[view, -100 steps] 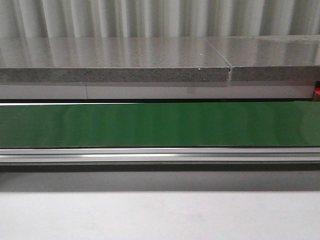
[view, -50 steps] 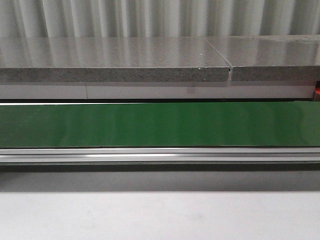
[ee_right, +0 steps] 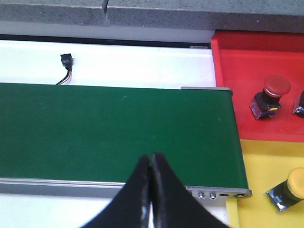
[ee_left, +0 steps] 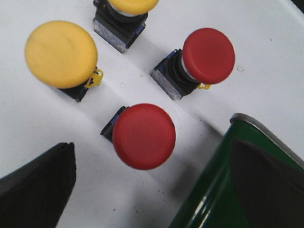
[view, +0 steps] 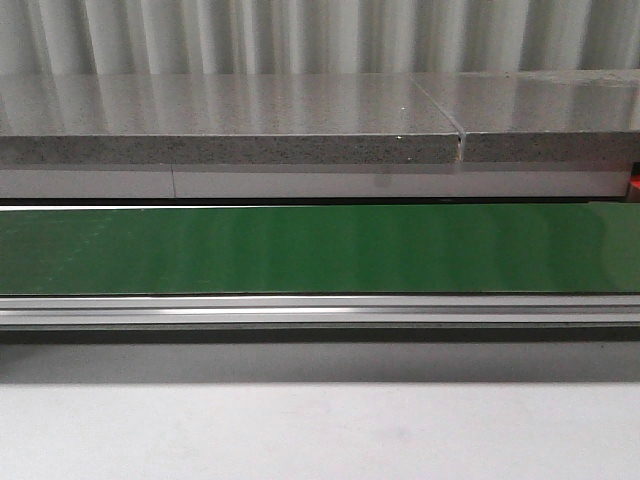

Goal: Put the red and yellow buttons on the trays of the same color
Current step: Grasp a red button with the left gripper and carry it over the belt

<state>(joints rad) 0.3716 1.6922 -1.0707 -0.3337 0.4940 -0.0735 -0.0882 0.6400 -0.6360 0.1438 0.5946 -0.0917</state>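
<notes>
While left hand gapes, red button between fingers

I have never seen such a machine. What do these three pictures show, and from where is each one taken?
It is a robot with two arms, each ending in a pincer. The front camera looks forward over a green conveyor belt. The left wrist camera looks down on a white surface with two red buttons and two yellow buttons; the left pincer is open and holds nothing. The right wrist camera shows the right pincer shut and empty above the belt, beside a red tray and a yellow tray, each already holding a matching button.
</notes>
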